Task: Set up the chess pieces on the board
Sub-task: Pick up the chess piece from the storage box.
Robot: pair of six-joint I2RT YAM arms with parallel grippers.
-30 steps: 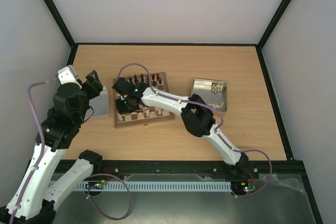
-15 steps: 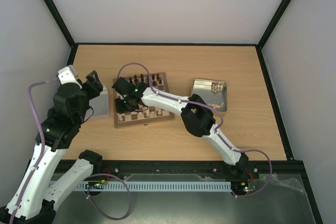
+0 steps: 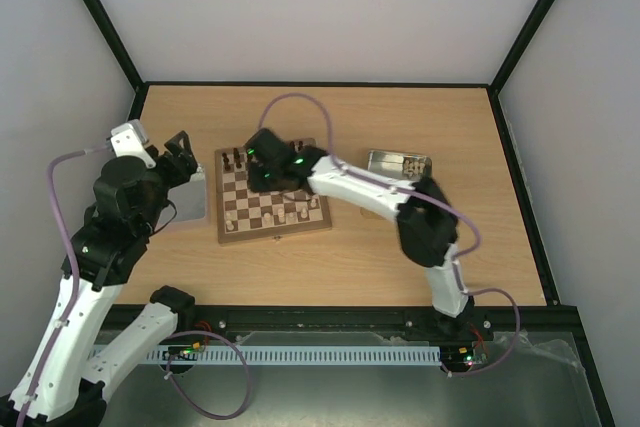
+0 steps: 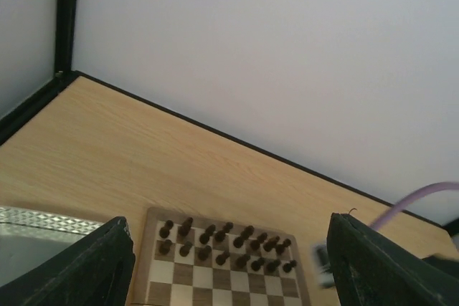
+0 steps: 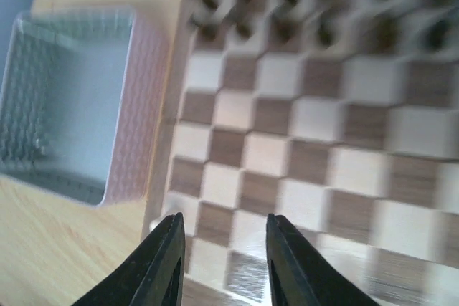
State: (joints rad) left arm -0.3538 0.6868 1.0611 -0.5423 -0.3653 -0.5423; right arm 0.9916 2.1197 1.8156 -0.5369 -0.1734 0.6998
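Note:
The board lies left of the table's middle, with dark pieces along its far rows and a few cream chess pieces on its near rows. My right gripper hovers over the far middle of the board. In the right wrist view it is open above blurred squares, with nothing between its fingers. My left gripper stands raised left of the board. In the left wrist view it is wide open and empty, facing the board and the dark pieces.
A metal tin sits against the board's left side and shows in both wrist views. A second tin with pale pieces lies right of the board, partly behind my right arm. Black frame rails edge the table.
My right gripper has opened and pulled up and away from the board's near left squares to its far middle. The right arm swung right. The left arm has barely moved.

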